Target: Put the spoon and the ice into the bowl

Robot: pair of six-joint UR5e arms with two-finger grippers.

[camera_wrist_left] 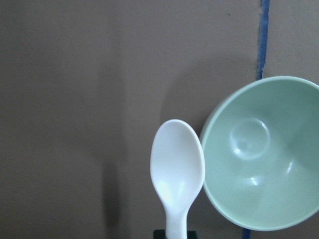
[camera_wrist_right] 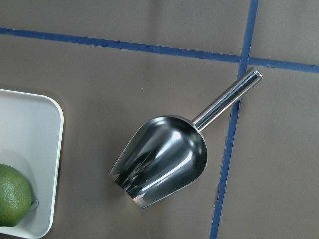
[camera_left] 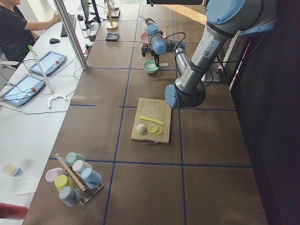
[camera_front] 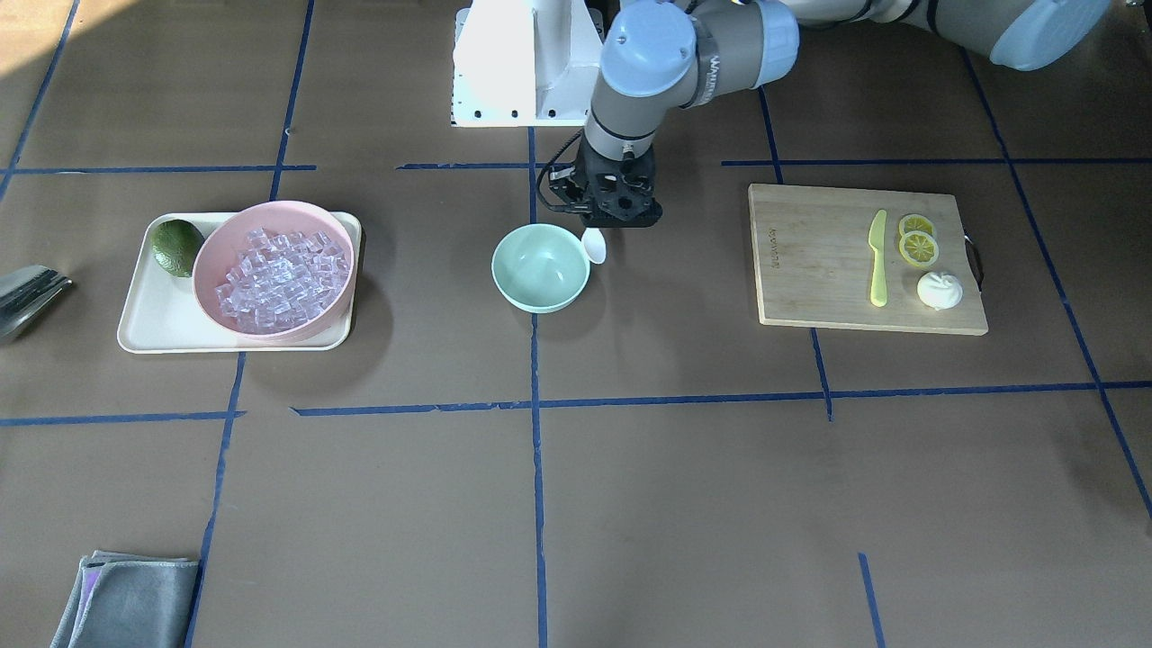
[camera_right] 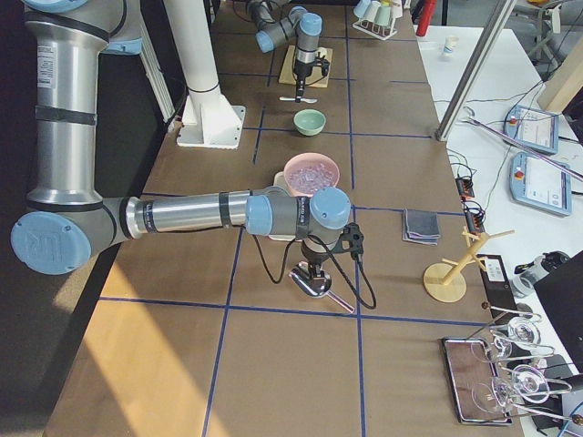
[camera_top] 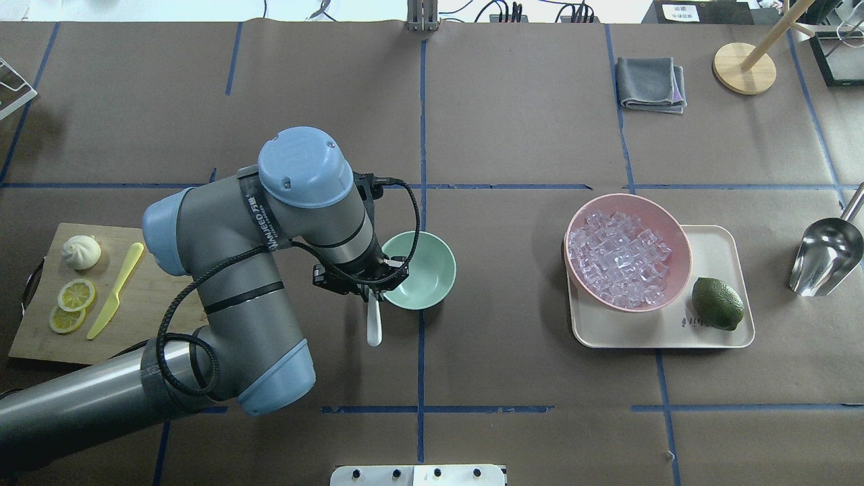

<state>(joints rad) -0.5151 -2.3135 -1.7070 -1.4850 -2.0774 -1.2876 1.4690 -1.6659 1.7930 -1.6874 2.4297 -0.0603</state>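
- Far left: wooden cutting board (camera_top: 34, 337) on the tabletop (camera_top: 506, 337). It carries a white bun (camera_top: 81, 251), two lemon slices (camera_top: 75, 295) and a yellow-green knife (camera_top: 116, 290).
- Left gripper (camera_top: 373, 295): fingers clamped on the handle of the spoon (camera_top: 373, 325). The spoon hangs scoop-down, off the tabletop.
- In the wrist view the spoon's scoop sits just beside the rim of the bowl (camera_top: 435, 270), on its outer side, not in it. Can't tell whether it touches the rim.
- The bowl is mint-green and upright, mid-tabletop, on a blue tape line.
- Well apart to the right: cream tray (camera_top: 719, 246) holding the pink bowl (camera_top: 631, 200). The ice (camera_top: 621, 260) is heaped inside the pink bowl. An avocado (camera_top: 717, 304) lies on the tray just beside it.
- Far right: steel scoop (camera_top: 823, 256) on its side on the tabletop near the tray, mouth toward the tray, handle pointing away.
- Right gripper (camera_right: 313, 269): right above the scoop, seen only in the side view. Can't tell how far the fingers are spread, but they hold nothing.
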